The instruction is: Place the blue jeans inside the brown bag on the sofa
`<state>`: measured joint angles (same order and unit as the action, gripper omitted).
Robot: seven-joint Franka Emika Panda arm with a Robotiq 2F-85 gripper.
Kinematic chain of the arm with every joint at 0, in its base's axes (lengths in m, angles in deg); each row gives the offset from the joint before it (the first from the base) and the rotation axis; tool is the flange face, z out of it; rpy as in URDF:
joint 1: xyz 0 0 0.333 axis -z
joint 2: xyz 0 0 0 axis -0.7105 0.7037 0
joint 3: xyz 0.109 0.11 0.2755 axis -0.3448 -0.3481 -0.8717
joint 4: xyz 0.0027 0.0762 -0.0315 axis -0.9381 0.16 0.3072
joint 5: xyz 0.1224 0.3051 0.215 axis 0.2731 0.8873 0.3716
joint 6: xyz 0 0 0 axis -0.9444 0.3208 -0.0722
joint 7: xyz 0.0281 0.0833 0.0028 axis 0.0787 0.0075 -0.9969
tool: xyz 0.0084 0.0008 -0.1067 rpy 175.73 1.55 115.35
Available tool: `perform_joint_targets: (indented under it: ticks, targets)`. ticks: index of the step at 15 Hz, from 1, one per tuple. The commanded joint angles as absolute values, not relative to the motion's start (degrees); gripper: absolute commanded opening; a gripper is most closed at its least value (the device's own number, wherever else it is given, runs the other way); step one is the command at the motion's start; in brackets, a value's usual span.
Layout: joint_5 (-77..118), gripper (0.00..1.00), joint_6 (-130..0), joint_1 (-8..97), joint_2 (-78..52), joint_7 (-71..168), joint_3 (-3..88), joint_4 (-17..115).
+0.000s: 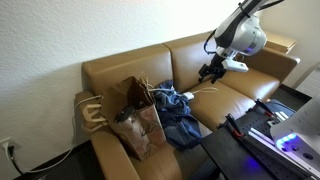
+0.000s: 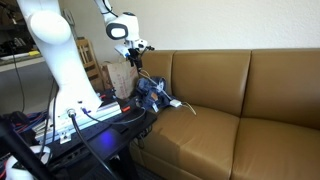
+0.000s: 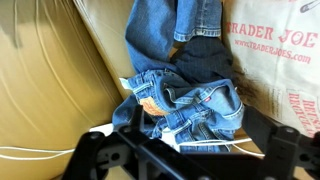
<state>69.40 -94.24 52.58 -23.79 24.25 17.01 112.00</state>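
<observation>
The blue jeans [image 3: 185, 95] lie crumpled on the tan sofa seat, partly draped against the brown Trader Joe's paper bag [image 3: 275, 60]. In both exterior views the jeans [image 1: 178, 115] [image 2: 152, 93] sit beside the bag [image 1: 135, 118] [image 2: 118, 75], which stands upright at the sofa's end by the armrest. My gripper [image 1: 211, 70] [image 2: 138, 62] hangs in the air above the jeans. In the wrist view its jaws [image 3: 185, 160] are spread wide and empty, with the jeans' waistband below and between them.
A white cable [image 1: 202, 91] [image 2: 185, 107] lies across the seat cushion next to the jeans. The sofa backrest [image 1: 130, 65] rises behind the bag. A black table with equipment [image 1: 260, 130] stands in front of the sofa.
</observation>
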Motion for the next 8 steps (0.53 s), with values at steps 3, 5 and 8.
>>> perform_joint_targets:
  ticks: [3, 5, 8]
  targets:
    - [67.14, 1.00, -93.86, 52.93, -21.56, 25.39, 18.00, 111.27]
    - [62.78, 1.00, -93.11, 53.21, -13.72, 25.09, 19.32, 108.76]
    - [64.35, 1.00, -95.72, 52.75, -3.39, 21.56, 17.81, 104.63]
